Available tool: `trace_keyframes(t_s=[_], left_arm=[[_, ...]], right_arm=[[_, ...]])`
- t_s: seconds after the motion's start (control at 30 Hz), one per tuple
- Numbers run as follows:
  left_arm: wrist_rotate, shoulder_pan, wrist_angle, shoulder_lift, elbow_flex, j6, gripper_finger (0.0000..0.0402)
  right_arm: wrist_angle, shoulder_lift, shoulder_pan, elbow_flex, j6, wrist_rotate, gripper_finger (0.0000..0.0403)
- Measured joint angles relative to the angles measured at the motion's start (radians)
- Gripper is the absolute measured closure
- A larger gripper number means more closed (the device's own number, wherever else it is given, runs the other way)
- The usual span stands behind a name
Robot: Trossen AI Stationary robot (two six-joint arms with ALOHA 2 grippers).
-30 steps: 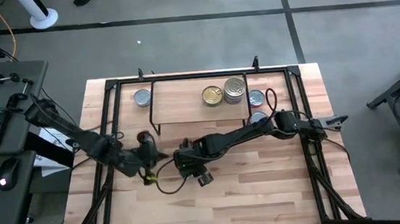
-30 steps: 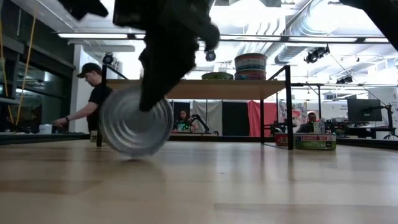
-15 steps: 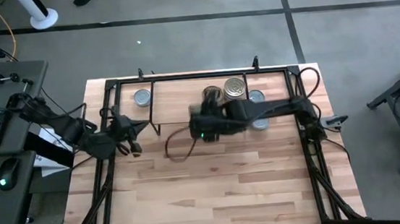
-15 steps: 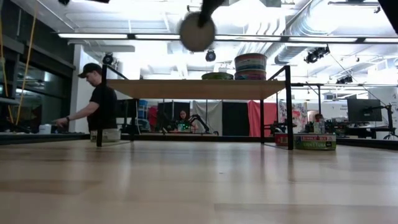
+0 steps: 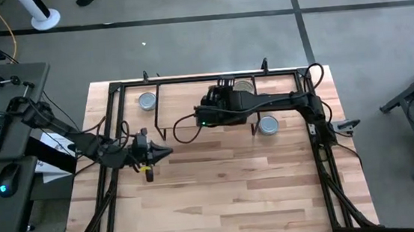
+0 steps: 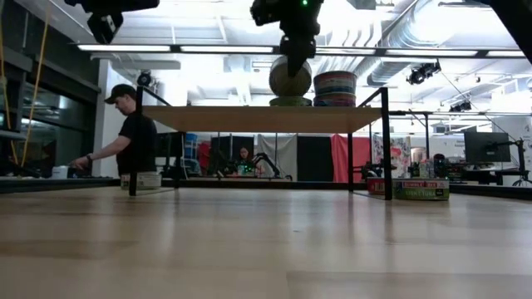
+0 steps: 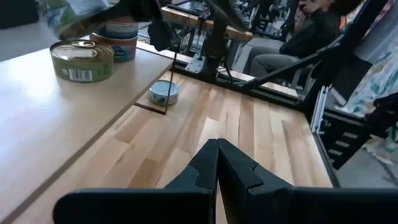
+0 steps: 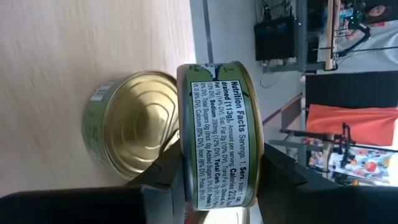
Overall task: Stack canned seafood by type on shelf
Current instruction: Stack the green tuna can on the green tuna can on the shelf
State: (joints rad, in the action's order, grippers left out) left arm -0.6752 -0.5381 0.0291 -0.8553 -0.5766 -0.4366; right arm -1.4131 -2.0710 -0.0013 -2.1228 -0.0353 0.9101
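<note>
My right gripper [image 5: 219, 98] hangs over the shelf [image 5: 178, 105], shut on a green-labelled tin [image 8: 214, 134] that stands on edge. The same tin [image 6: 290, 77] hovers just above a gold-topped tin [image 8: 127, 124] resting flat on the shelf top [image 6: 249, 119]. A stack of tins [image 6: 335, 87] stands on the shelf right beside it. My left gripper [image 5: 165, 153] is shut on nothing over the table's left middle, with its fingers [image 7: 217, 158] pointing right, along the shelf's near side. My right gripper pinches the tin between its two fingers [image 8: 163, 174], one on each flat face. The labelled side wall [image 8: 217, 118] faces the wrist. The fingers come slanting down from above. The tin is on edge and lifted clear, above the gold-topped tin.
One silver-topped tin [image 5: 147, 101] lies on the table left of the shelf. Another [image 5: 268, 125] lies by its right legs. Black frame rails [image 5: 115, 94] run along the table's far, left and right sides. Bare wood [image 5: 235, 181] fills the near half. People sit and stand beyond the table [image 6: 133, 137].
My right gripper has carried the tin up off the table's middle and toward the far edge, over the shelf. Its wrist turned on the way, and the tin now hangs above the gold-topped tin. My left gripper drew back toward the left edge, then returned, staying shut.
</note>
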Motion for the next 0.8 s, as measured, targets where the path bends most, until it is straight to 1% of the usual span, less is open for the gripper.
trace_keyframes(t_s=[0.1, 0.3, 0.4, 0.5, 0.57, 0.67, 0.8], left_arm=[[-0.001, 0.001, -0.002, 0.003, 0.000, 0.046, 0.0401], [-0.002, 0.001, -0.006, 0.003, 0.000, 0.117, 0.0402], [-0.007, 0.001, -0.006, 0.003, 0.000, 0.117, 0.0402], [-0.010, 0.001, -0.005, 0.003, 0.000, 0.117, 0.0401], [-0.011, 0.001, -0.005, 0.003, 0.000, 0.117, 0.0401], [-0.012, 0.001, -0.005, 0.003, 0.000, 0.117, 0.0401], [-0.012, 0.001, -0.004, 0.003, 0.000, 0.117, 0.0401]], right_arm=[[0.013, 0.000, 0.000, 0.034, -0.030, 0.025, 0.0285], [0.044, 0.000, 0.000, 0.086, -0.043, 0.042, 0.0282], [0.045, 0.001, 0.000, 0.108, -0.044, 0.046, 0.0239], [0.056, -0.001, 0.002, 0.110, -0.044, -0.016, 0.0190], [0.056, -0.001, 0.002, 0.101, -0.044, -0.069, 0.0168], [0.058, -0.001, 0.002, 0.084, -0.037, -0.101, 0.0152], [0.042, -0.001, 0.002, 0.059, -0.034, -0.101, 0.0149]])
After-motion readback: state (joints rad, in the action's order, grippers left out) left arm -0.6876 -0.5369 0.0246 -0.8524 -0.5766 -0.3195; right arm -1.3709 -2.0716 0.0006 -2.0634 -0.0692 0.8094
